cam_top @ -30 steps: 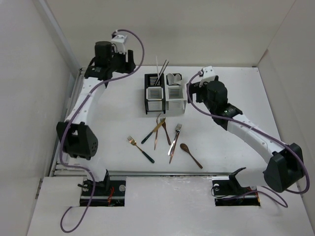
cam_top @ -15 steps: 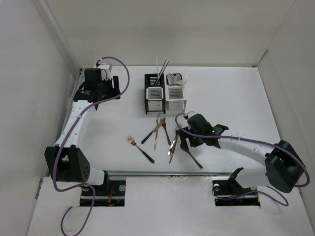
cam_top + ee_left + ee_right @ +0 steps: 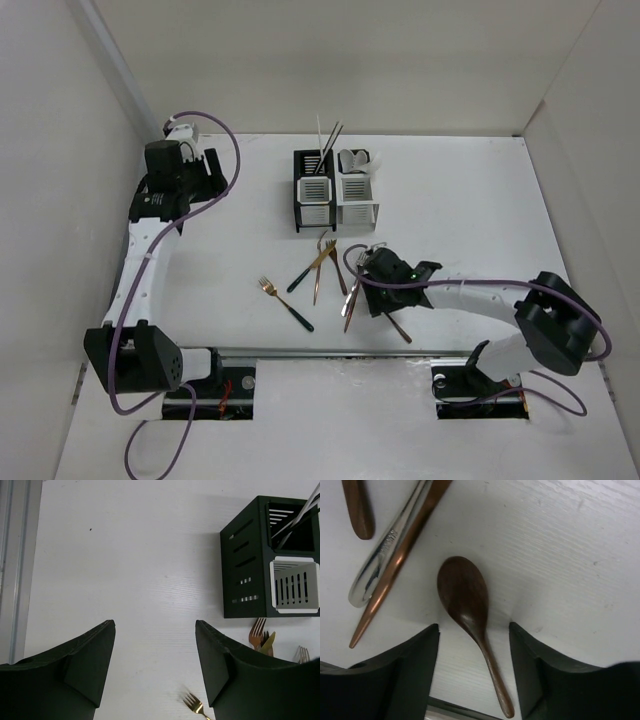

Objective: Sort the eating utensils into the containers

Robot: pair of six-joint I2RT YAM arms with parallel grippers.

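Observation:
A brown wooden spoon [image 3: 465,600] lies on the white table; its handle also shows in the top view [image 3: 399,326]. My right gripper [image 3: 474,630] is open and low over the table, one finger on each side of the spoon's neck, and it shows in the top view [image 3: 378,288]. My left gripper [image 3: 205,165] is open and empty at the far left, well away from the cutlery. The black caddy [image 3: 313,190] holds chopsticks [image 3: 325,140]. The white caddy [image 3: 357,190] joined to it holds a white spoon [image 3: 355,158].
Loose cutlery lies in front of the caddies: a gold fork with a dark handle [image 3: 285,302], crossed copper forks [image 3: 322,262], and a silver handle [image 3: 385,565] beside a copper handle [image 3: 407,545] just left of the spoon. The table's front rail is close behind my right gripper.
My right gripper has come down from beside the white caddy to the brown spoon and now straddles it. My left arm has swung left and toward the front.

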